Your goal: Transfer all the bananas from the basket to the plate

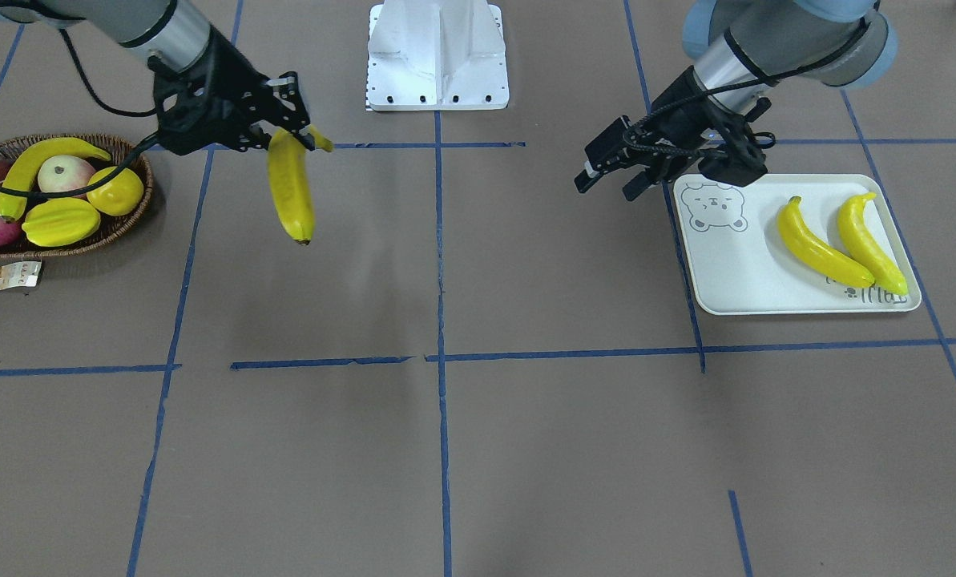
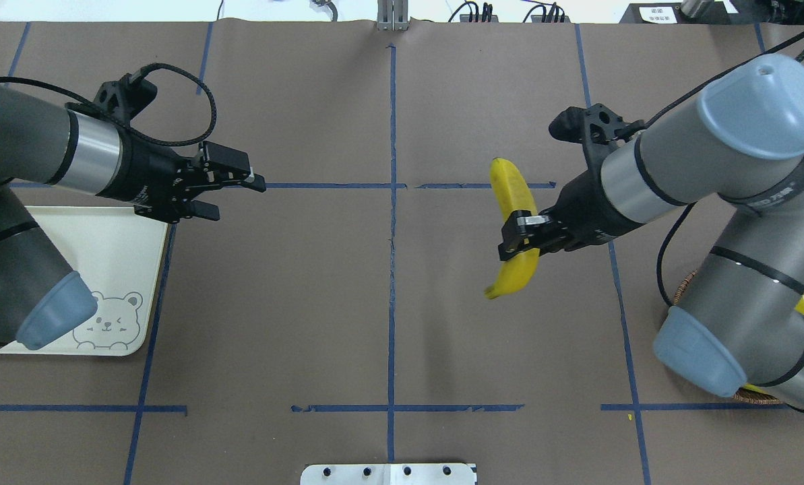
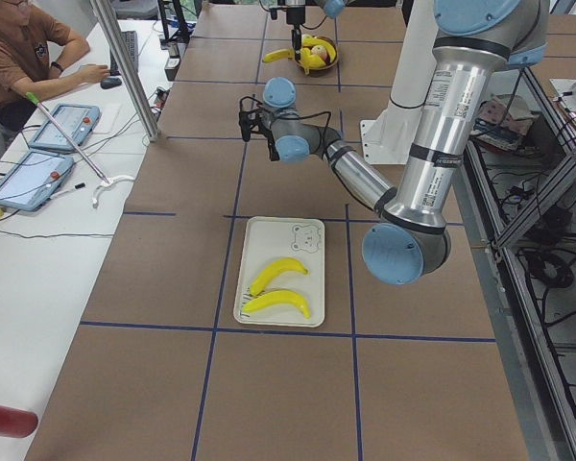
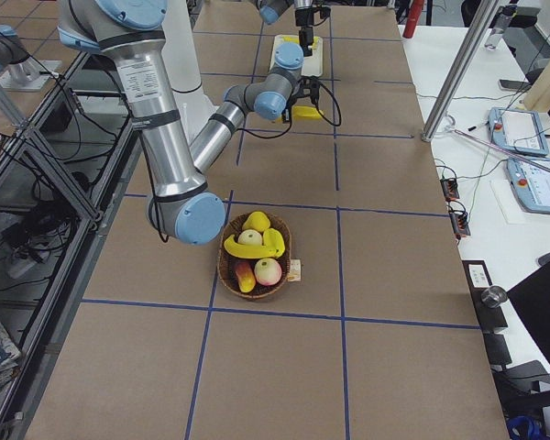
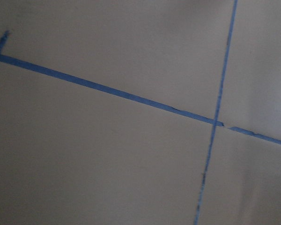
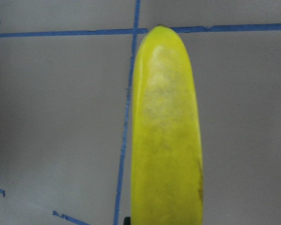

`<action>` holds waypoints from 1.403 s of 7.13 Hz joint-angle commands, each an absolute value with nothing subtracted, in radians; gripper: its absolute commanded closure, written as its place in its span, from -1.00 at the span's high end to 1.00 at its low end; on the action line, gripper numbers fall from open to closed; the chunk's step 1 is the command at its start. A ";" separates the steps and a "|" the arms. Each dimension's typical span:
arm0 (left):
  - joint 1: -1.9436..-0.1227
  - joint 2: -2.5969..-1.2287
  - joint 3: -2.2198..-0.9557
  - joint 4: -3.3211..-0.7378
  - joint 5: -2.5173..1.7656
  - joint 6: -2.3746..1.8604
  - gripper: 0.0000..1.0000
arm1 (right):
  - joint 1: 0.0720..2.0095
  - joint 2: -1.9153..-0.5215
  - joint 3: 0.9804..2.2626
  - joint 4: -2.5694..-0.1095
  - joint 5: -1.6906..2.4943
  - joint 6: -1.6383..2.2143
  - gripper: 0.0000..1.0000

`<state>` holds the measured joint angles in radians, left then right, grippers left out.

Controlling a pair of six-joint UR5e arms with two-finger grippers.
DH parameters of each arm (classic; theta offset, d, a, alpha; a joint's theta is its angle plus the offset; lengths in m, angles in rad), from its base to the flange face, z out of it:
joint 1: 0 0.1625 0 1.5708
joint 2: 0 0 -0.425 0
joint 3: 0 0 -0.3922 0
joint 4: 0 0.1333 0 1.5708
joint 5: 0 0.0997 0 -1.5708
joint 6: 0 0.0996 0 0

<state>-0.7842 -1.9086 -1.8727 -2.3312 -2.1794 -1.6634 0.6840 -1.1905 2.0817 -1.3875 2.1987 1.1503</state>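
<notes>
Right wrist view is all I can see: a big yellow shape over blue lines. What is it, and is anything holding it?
Observer: It is a banana. The right tool grips it and it hangs above the table.
Visitor: Where is it going?
Observer: Probably to the plate on the far side, where two more bananas lie side by side.
Visitor: Any more to fetch?
Observer: Yes, a last banana lies in the basket, behind the right arm.
</notes>
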 commanded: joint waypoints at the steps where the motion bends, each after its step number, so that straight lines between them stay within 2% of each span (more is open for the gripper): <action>1: -0.689 -2.046 -1.754 -2.564 -2.101 -1.911 0.98 | 0.544 -1.080 2.074 -1.382 2.027 1.238 -0.98; 2: -0.628 -2.069 -1.752 -2.568 -2.012 -1.916 0.98 | 0.505 -1.060 2.075 -1.381 1.987 1.242 -0.98; 5: -0.615 -2.105 -1.753 -2.568 -2.002 -1.921 0.98 | 0.442 -1.046 2.074 -1.346 1.941 1.239 -0.97; 9: -0.536 -2.117 -1.756 -2.568 -2.002 -1.919 0.86 | 0.436 -1.046 2.074 -1.336 1.930 1.239 -0.97; 10: -0.531 -2.117 -1.762 -2.568 -2.002 -1.919 0.54 | 0.436 -1.046 2.074 -1.336 1.930 1.239 -0.97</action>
<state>-0.5426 -2.1163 -1.7570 -2.5679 -2.0018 -1.9191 0.4359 -1.0462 2.0743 -1.3358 1.9301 1.2400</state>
